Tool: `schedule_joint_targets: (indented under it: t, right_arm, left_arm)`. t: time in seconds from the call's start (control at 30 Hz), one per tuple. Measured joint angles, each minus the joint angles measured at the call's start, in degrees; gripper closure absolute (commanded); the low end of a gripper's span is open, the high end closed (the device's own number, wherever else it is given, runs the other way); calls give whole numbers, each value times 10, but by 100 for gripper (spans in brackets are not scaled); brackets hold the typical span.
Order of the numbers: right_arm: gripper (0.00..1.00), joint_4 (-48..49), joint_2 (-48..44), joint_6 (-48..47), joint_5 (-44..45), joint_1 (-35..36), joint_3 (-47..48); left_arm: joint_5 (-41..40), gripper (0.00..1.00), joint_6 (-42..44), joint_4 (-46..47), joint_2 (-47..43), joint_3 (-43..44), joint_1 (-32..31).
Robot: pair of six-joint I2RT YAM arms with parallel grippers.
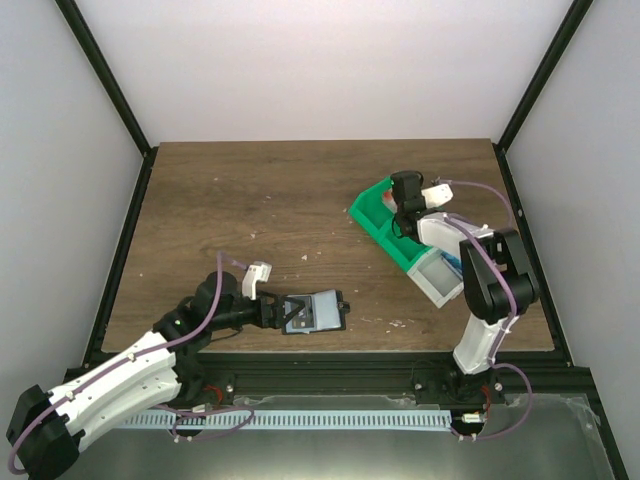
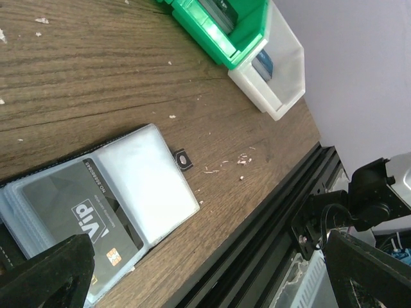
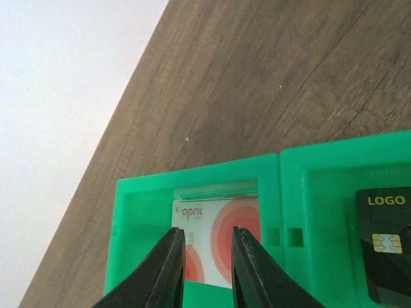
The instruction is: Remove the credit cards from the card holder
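Note:
The card holder (image 1: pixel 318 310) lies open near the table's front edge, pale blue-grey inside (image 2: pixel 151 173), with a small black tab (image 2: pixel 183 158). A dark credit card marked VIP (image 2: pixel 77 212) sits in one of its slots. My left gripper (image 1: pixel 288 314) stands wide open at the holder's left end, its fingers (image 2: pixel 45 276) holding nothing. My right gripper (image 3: pixel 207 234) hovers over the green tray (image 3: pixel 192 183), jaws slightly apart. A white credit card with red circles (image 3: pixel 199 212) lies in the compartment below them. A dark card marked LOGO (image 3: pixel 385 247) lies in the neighbouring compartment.
The green tray (image 1: pixel 372 208) sits at the right of the table, with a clear-white tray (image 1: pixel 440 278) touching its near end and holding a bluish item. The black frame rail (image 2: pixel 257 244) runs along the table's front edge. Small crumbs dot the wood.

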Motion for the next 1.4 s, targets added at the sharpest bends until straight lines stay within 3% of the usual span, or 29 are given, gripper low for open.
schedule_joint_targets:
  t: [0.3,0.53,0.67,0.77,0.8,0.9,1.03,1.1,1.4]
  right_arm:
    - [74,-45,-84,-50,-47,-8,0]
    - [72,-49,-183,-205,-204,-15,-33]
    - [72,-52,-257,-289,-330,-12,-95]
    - [71,-66,-316,-329,-402,-2,-153]
    - [72,-72,-339,-338,-424,2,-174]
    - [72,-88,-405,-350,-473,16,-231]
    - [73,-95,-470,-349,-525,39,-288]
    - [73,-94,-489,-342,-544,54,-315]
    - [75,-85,-490,-310,-577,134,-372]
  left_arm:
    - [-19,1,-9,-25,21,16,1]
    - [-20,1,-23,-26,35,21,5]
    - [-7,22,-42,-11,48,17,18]
    - [7,30,-59,15,60,1,26]
    - [10,36,-65,22,64,-4,27]
    - [15,71,-80,38,75,-20,28]
    - [8,84,-88,50,96,-25,30]
    - [3,100,-91,53,106,-25,31]
    - [-15,100,-103,87,166,-32,32]
